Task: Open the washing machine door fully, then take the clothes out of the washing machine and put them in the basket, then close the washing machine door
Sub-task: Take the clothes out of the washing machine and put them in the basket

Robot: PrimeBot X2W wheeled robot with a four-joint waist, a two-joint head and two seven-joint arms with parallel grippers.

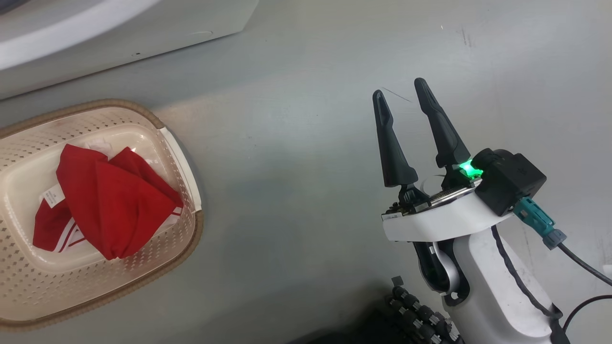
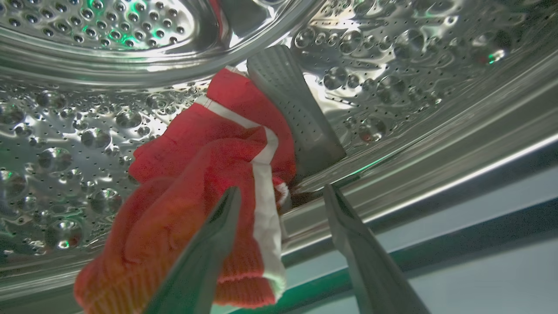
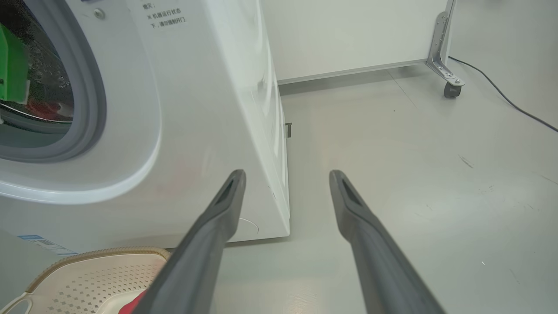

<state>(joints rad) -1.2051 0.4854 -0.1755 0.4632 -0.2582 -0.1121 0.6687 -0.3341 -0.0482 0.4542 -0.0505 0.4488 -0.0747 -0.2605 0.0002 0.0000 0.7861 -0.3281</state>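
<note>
We see a red garment (image 2: pixel 209 174) lying inside the washing machine (image 2: pixel 65 152), right at our left gripper (image 2: pixel 282 190) (one finger crosses the fabric), jaws wide, gripping nothing. More red clothes (image 1: pixel 114 205) fill the basket (image 1: pixel 186 239), well left of our wide-spread right gripper (image 1: pixel 398 87).

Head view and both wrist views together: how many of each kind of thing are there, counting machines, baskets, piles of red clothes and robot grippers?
Washing machine: 1
Basket: 1
Red clothes piles: 2, basket pile, drum pile
Grippers: 2, left gripper, right gripper, both open
Total: 6
</note>
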